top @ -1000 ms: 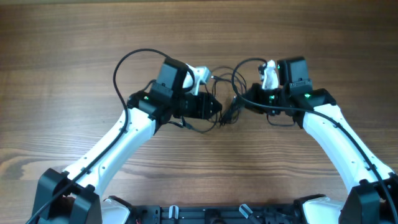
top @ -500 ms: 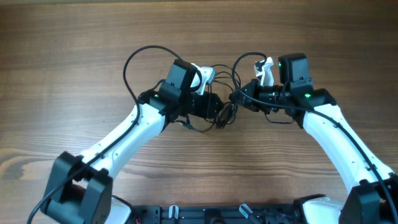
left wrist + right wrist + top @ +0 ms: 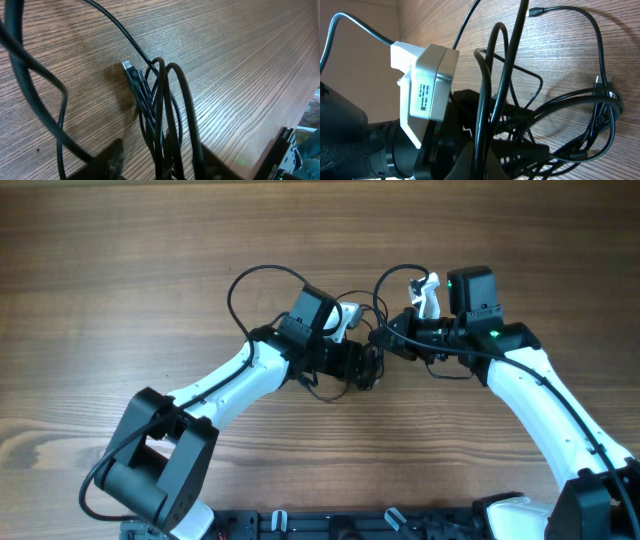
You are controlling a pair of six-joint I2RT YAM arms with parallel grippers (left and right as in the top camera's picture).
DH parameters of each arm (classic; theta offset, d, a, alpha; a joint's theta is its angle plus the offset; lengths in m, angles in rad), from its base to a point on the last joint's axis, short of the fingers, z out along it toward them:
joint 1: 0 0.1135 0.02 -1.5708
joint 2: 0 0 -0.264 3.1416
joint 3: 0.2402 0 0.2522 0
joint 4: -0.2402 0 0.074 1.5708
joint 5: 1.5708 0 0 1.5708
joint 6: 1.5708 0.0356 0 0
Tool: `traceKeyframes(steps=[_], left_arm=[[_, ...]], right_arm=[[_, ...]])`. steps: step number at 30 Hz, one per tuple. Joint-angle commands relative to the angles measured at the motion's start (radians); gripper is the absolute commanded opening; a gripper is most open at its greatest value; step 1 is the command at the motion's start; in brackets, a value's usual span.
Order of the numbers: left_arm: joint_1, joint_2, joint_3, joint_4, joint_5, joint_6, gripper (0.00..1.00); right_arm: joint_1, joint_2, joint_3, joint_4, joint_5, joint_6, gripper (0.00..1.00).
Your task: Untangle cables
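The cables [image 3: 352,293] are thin black cords bunched in a small tangle between my two grippers at the table's middle. In the left wrist view a bundle of their loops [image 3: 161,100] with a small metal plug [image 3: 127,66] runs down between my left gripper's [image 3: 160,169] fingers, which are spread on either side of it. My left gripper [image 3: 366,366] is open. My right gripper [image 3: 386,338] is shut on several cable strands [image 3: 486,90], which loop out from its fingers [image 3: 487,156]. More loops [image 3: 600,102] lie on the wood behind.
The left arm's white wrist camera housing [image 3: 427,85] sits close in front of my right gripper. A thicker black robot cable [image 3: 262,275] arcs over the left arm. The brown wooden table [image 3: 120,280] extends on all sides.
My left arm has swung right toward the tangle and now has its fingers around the bundle. My right gripper has shifted slightly left and holds its strands.
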Motion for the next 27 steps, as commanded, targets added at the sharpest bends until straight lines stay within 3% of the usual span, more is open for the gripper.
traceKeyframes(steps=[1,3,4,8,13,17,19,21,23,24,27], left_arm=[[-0.004,0.008,-0.005,-0.003,0.016,0.018,0.25],[0.007,-0.002,-0.005,-0.023,0.015,0.018,0.07],[0.023,-0.013,-0.005,-0.043,0.015,0.018,0.04],[0.125,-0.070,-0.003,-0.119,0.016,0.018,0.04],[0.316,-0.192,-0.003,-0.218,0.031,0.019,0.04],[0.423,-0.249,-0.003,-0.222,0.164,0.018,0.07],[0.453,-0.254,-0.003,-0.222,0.235,0.018,0.16],[0.473,-0.254,-0.003,-0.222,0.291,0.018,0.44],[0.481,-0.254,-0.003,-0.222,0.296,0.018,0.64],[0.484,-0.254,-0.003,-0.222,0.296,0.018,0.68],[0.470,-0.254,-0.003,-0.223,0.296,0.018,0.68]], right_arm=[[-0.001,0.007,0.005,0.002,-0.016,0.003,0.04],[-0.001,0.007,0.005,-0.001,-0.008,0.003,0.04],[-0.001,0.007,0.005,-0.021,0.026,0.004,0.04],[-0.002,0.007,0.005,-0.150,0.254,0.005,0.04],[-0.002,0.007,0.005,-0.404,0.791,0.091,0.04],[-0.002,0.007,0.005,-0.460,0.927,0.121,0.04],[-0.002,0.007,0.005,-0.454,0.907,0.137,0.04],[-0.002,0.007,0.005,-0.439,0.867,0.133,0.04],[-0.002,0.007,0.005,-0.438,0.855,0.134,0.04],[-0.002,0.007,0.006,-0.438,0.851,0.133,0.04],[-0.002,0.007,0.005,-0.418,0.800,0.099,0.04]])
